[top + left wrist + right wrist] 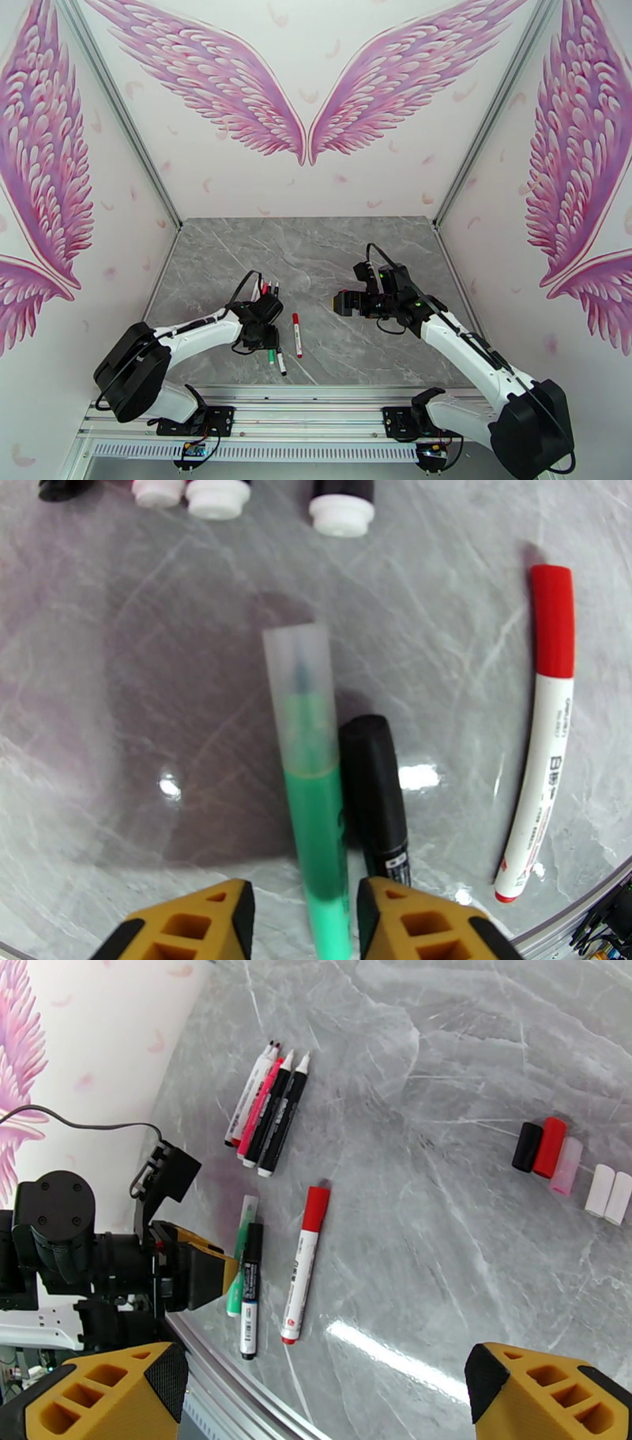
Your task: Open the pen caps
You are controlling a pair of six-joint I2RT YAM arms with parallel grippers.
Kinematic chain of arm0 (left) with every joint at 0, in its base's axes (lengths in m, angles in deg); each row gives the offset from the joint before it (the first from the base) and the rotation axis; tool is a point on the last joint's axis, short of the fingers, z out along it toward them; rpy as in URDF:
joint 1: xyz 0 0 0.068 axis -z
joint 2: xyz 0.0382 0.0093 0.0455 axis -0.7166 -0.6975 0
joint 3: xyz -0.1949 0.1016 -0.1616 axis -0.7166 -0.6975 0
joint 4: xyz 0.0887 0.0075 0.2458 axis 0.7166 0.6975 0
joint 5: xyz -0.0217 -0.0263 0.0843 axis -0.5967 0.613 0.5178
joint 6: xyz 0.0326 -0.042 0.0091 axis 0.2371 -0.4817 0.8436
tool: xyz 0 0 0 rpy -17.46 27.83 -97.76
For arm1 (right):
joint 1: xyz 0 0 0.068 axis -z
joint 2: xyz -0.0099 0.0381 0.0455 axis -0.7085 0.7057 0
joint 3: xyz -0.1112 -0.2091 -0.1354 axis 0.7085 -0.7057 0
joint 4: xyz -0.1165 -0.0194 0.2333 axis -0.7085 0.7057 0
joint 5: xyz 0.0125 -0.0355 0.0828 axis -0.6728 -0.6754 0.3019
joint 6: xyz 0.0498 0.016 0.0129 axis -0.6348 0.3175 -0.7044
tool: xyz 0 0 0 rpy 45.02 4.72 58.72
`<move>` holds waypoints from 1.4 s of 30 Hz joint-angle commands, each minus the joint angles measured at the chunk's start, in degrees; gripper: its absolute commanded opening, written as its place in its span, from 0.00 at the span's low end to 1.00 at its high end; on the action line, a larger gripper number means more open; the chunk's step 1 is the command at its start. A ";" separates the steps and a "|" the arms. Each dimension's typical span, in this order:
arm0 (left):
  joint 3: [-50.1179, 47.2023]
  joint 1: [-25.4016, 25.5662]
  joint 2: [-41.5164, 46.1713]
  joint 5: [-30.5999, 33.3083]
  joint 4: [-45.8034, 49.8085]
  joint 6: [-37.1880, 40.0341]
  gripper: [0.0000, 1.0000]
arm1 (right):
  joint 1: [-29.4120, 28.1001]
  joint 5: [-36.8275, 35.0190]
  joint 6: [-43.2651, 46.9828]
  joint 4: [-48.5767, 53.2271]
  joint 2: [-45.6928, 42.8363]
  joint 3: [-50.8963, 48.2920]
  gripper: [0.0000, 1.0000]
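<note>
Straddles green pen with left tool, partly open, gap showing, no pinch; clear cap on, pointing 12 o'clock. Crowded at 3 o'clock by black pen, touching. Holds right tool wide open, empty, above table; loose caps at 2 o'clock.

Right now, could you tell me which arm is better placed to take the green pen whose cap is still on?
Left: the left gripper straddles the green pen, a finger each side of its barrel, clear cap on. The right gripper hangs open, away from it.
</note>
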 commanded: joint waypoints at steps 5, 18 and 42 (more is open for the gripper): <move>0.14 0.20 -2.13 0.60 0.65 -0.64 0.36 | -0.55 -1.39 1.18 0.51 0.95 2.46 0.99; 0.58 0.78 -5.02 5.11 2.19 -0.67 0.32 | -0.83 -1.55 0.50 -0.42 1.53 1.92 0.99; 0.83 0.63 10.54 -0.51 -5.63 11.06 0.19 | -3.80 2.79 -15.90 -15.22 0.61 -2.46 0.97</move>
